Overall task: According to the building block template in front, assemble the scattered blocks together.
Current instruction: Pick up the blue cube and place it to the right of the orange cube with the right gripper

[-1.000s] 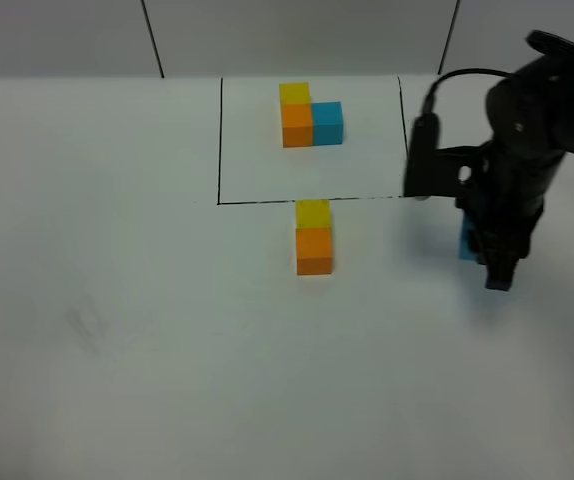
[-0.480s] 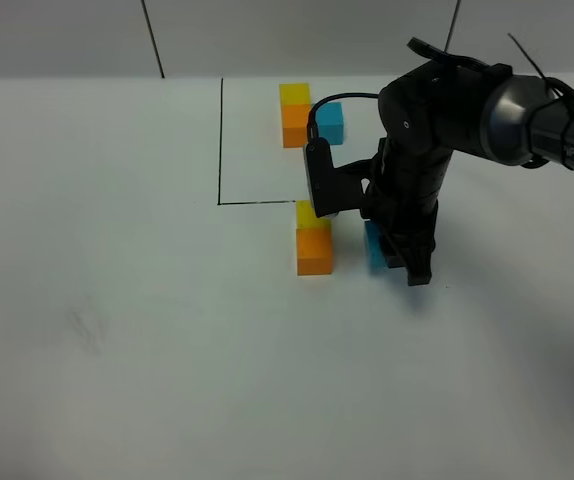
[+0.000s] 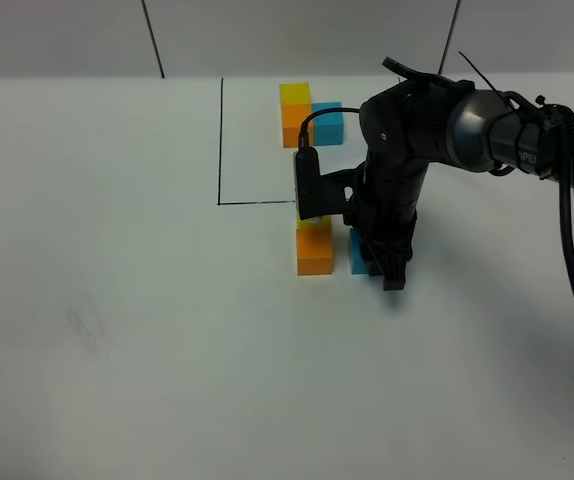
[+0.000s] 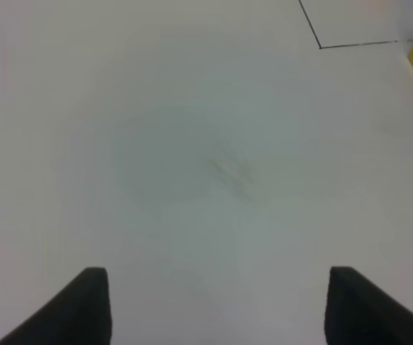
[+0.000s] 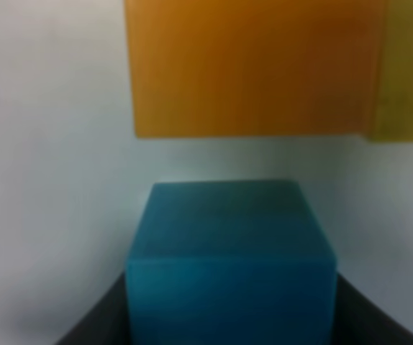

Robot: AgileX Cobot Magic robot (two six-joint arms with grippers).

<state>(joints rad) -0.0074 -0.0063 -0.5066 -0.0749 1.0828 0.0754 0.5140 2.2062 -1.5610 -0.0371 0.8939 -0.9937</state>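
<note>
From the overhead camera I see the right gripper [image 3: 385, 262] down on the white table [image 3: 117, 300], clamped on the blue cube [image 3: 358, 252], which sits just right of the orange cube [image 3: 314, 251] with a thin gap between them. The yellow cube [image 3: 314, 224] touches the orange one's far face, so that pair's long axis runs straight away from me, toward the building block template [image 3: 307, 115] inside its black-line frame [image 3: 220, 140]. The template's yellow-orange column runs the same way, its blue cube off to the right.

My right wrist camera shows what the arm hides from above: the blue cube [image 5: 229, 262] squared between both fingers [image 5: 95, 320], face-on to the orange cube [image 5: 253, 68], white table visible between.

The left wrist camera shows the left gripper [image 4: 217, 305] partly open over bare table, holding nothing.

White lettering on the right arm is too small to read.
</note>
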